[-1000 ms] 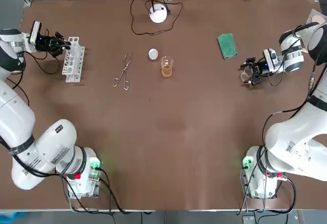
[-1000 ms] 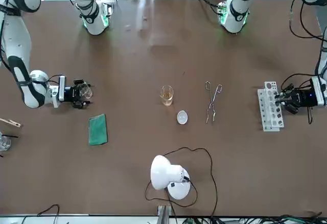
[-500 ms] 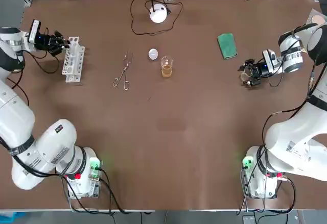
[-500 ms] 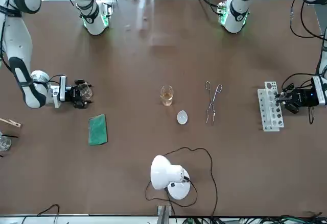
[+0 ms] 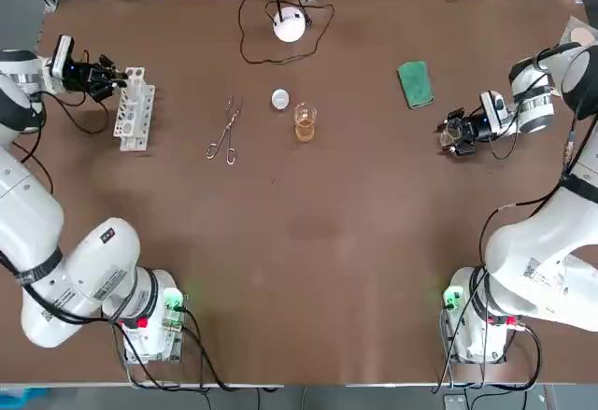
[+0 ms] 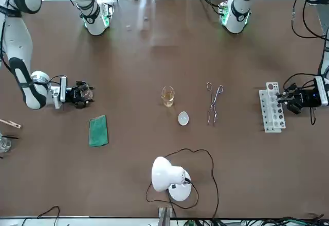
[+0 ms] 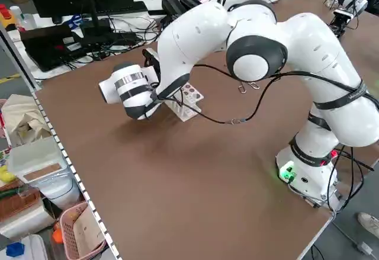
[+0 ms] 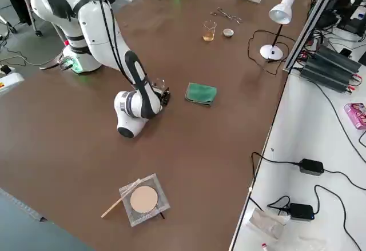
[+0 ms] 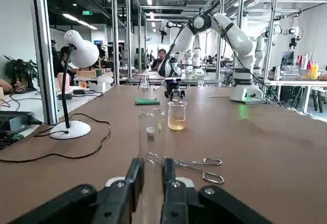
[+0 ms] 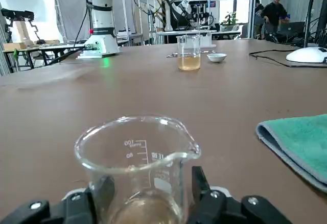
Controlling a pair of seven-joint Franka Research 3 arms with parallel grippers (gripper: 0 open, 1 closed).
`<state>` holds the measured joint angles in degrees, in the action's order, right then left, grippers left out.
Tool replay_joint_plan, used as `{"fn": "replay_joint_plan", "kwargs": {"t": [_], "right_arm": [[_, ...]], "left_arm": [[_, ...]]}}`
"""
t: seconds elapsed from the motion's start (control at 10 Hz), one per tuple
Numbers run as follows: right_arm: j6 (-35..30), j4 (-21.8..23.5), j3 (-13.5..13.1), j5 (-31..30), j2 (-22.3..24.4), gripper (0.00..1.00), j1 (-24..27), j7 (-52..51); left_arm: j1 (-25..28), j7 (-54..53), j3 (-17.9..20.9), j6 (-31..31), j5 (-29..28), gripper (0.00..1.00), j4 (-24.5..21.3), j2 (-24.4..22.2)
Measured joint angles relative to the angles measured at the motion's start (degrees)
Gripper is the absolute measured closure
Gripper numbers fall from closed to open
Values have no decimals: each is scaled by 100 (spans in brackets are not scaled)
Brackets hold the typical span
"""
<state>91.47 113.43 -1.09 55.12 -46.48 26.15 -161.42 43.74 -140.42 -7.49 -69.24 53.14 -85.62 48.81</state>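
The left gripper (image 5: pixel 116 74) is reaching level over the far left corner of the table (image 5: pixel 308 270), at the far end of the white test tube rack (image 5: pixel 134 111). Its fingers (image 9: pixel 134 180) are standing narrow and are clamping a clear test tube (image 9: pixel 152 134), which is standing upright between them. Whether the foot of the tube is sitting in a hole of the rack, I cannot tell. The right gripper (image 5: pixel 452 136) is lying low at the right side of the table. Its fingers (image 10: pixel 200 185) are closing from both sides on a glass beaker (image 10: pixel 137 157), which is standing upright. This beaker is near the green cloth (image 5: pixel 415 84) but is not touching it. Between the two arms, on the far half of the table, a small beaker with amber liquid (image 5: pixel 305 122), a white dish (image 5: pixel 280 100) and metal tongs (image 5: pixel 225 130) are resting well apart from both grippers. A white desk lamp (image 5: pixel 290 25) is standing behind them.
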Motion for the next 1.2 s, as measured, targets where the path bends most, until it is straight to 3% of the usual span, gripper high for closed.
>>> {"fn": "replay_joint_plan", "kwargs": {"t": [0.1,0.6,0.8,1.2], "right_arm": [[0,0,0,0,0,36,0,0],[1,0,0,2,-4,46,-2,0],[1,0,0,20,-5,56,-3,0],[-1,0,1,79,-6,61,-27,0]], "left_arm": [[34,76,-10,19,40,79,4,-10],[130,167,-59,101,59,79,-1,-149],[131,178,-119,104,60,79,-2,-151],[132,301,-141,117,60,79,-1,-234]]}}
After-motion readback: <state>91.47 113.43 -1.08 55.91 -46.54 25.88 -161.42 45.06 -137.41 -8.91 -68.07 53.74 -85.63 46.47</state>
